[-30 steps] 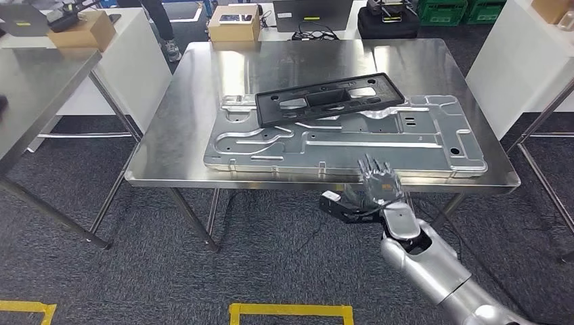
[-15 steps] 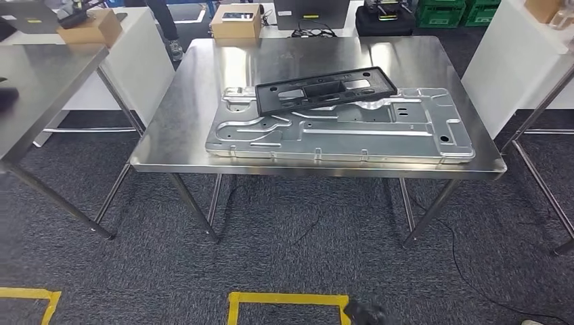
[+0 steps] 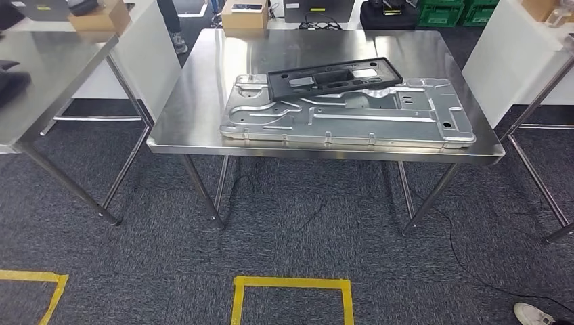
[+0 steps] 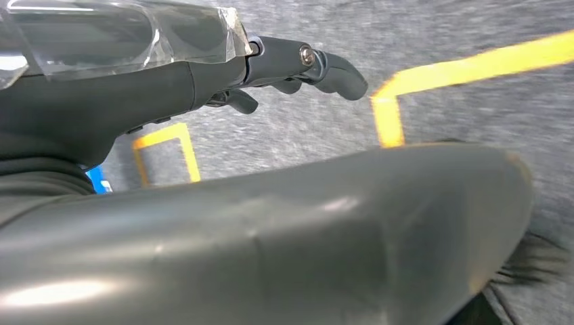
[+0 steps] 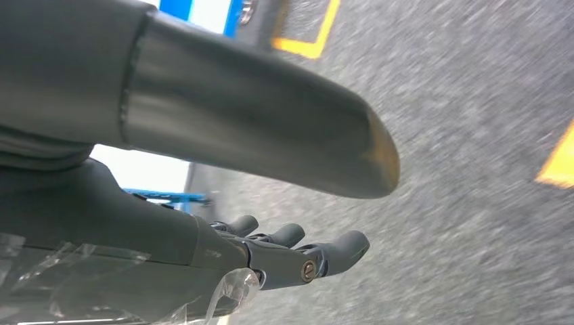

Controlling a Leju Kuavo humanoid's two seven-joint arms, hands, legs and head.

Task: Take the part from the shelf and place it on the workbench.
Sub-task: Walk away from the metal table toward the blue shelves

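Both robot hands, left (image 4: 298,64) and right (image 5: 298,254), hang released over carpet; the black part (image 3: 334,76) overhangs the metal panel's (image 3: 352,115) far edge on the desk (image 3: 203,88) (a nudge could tip it).

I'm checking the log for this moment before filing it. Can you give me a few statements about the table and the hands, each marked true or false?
1. The black frame lies partly on the metal panel. True.
2. The metal panel lies on the floor. False: it lies flat on the steel table.
3. The right hand holds the black frame. False: it holds nothing and hangs over the carpet, fingers apart.
4. The left hand holds nothing. True: it too hangs over the carpet, near yellow floor tape.
5. A cardboard box sits beyond the table's far edge. True.
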